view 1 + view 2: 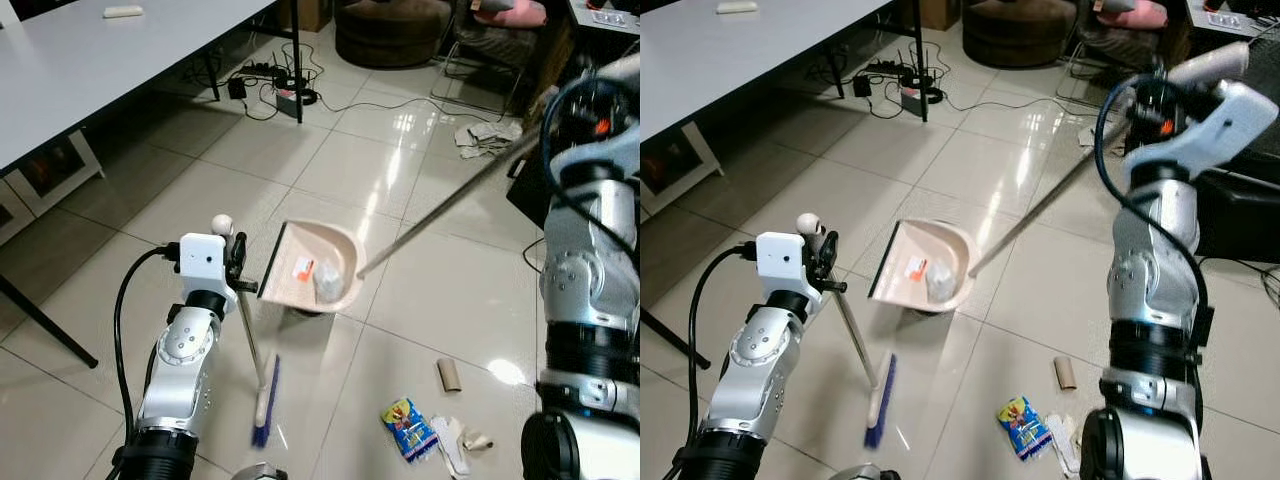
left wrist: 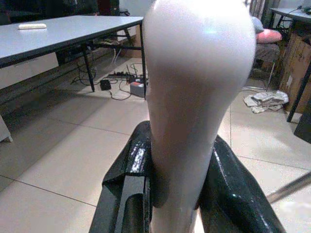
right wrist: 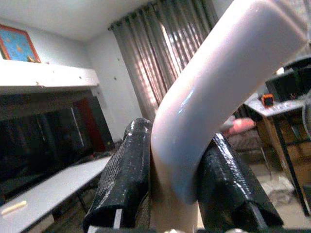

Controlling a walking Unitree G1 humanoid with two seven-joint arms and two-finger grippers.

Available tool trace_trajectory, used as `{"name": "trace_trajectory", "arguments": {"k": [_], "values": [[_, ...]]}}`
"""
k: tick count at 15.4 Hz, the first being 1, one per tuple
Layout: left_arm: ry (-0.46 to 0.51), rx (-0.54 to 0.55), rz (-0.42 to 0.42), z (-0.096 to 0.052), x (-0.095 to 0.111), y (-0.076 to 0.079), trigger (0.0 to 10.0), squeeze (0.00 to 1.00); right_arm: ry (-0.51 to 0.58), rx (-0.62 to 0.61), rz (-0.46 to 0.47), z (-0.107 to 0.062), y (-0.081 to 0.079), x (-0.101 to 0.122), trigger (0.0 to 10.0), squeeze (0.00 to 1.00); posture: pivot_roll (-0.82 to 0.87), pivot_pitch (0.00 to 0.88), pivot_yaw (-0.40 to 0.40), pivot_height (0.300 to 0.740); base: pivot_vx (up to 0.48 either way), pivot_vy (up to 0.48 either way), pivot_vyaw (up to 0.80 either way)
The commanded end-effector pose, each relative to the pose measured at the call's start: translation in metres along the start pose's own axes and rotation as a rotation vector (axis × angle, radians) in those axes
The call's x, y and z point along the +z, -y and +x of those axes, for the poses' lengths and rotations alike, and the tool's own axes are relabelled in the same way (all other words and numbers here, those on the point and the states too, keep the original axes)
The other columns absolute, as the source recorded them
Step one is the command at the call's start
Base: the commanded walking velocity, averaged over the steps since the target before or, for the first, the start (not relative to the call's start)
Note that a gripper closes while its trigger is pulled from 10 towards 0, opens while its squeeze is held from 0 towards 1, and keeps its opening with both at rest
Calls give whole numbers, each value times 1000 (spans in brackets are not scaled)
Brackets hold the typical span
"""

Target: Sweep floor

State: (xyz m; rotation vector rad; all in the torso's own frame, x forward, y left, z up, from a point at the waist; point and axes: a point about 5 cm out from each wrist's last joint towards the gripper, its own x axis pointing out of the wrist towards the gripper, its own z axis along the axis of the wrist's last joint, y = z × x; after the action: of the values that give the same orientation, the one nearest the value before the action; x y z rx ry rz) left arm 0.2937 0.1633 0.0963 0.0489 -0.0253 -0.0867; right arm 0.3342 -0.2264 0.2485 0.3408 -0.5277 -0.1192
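Broom [image 1: 262,392]: you hold it in the left gripper [image 2: 180,194], whose two black fingers [image 2: 129,189] are clamped on the pale handle top. The thin shaft slants down from the gripper to a blue-bristled head resting on the tile floor [image 1: 180,190], just in front of the left arm.

Dustpan [image 1: 312,268]: you hold it by its long metal handle in the right gripper [image 3: 170,189], fingers closed around the pale curved grip. The pink pan is held up off the floor, open side facing the robot's left, with a crumpled white scrap and an orange-labelled bit already lying inside.

Litter left to sweep: a cardboard tube [image 1: 449,374], a colourful snack wrapper [image 1: 408,428] and some white scraps [image 1: 455,445] lie together on the tiles. A crumpled paper [image 1: 487,137] lies well apart, farther out.

Key relation: the litter lies to the robot's right of the broom head, and nearer the robot than the dustpan. The broom's bristle line runs roughly front to back. The left arm carries the broom, but the litter sits closer to the right arm's side.

Judgement: your next stroke likely needs the broom head carried across to the far side of the litter, then drawn toward the pan mouth.

Surroundings: a grey table [image 1: 90,70] stands on the left, cables beneath it.
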Motion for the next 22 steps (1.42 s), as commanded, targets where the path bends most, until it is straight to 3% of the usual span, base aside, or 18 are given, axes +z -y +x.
{"name": "trace_trajectory", "arguments": {"k": [1,3,8,17,22], "values": [[39,-16,15,3,9,1,10000,0,77,29,2,2,-7,15,10000,0,2,5,25,740,435,0,0],[42,-20,16,3,10,1,10000,0,72,49,-34,1,-9,14,10000,0,2,5,26,740,433,0,0],[49,-20,15,5,11,1,10000,0,77,56,-25,3,-11,15,10000,0,4,1,25,740,434,0,654],[43,-23,20,3,9,2,10000,0,85,29,0,2,-6,16,10000,0,2,1,24,740,434,0,0],[41,-29,20,3,8,2,10000,0,95,-4,59,1,1,18,10000,0,1,2,27,740,434,0,0]]}}
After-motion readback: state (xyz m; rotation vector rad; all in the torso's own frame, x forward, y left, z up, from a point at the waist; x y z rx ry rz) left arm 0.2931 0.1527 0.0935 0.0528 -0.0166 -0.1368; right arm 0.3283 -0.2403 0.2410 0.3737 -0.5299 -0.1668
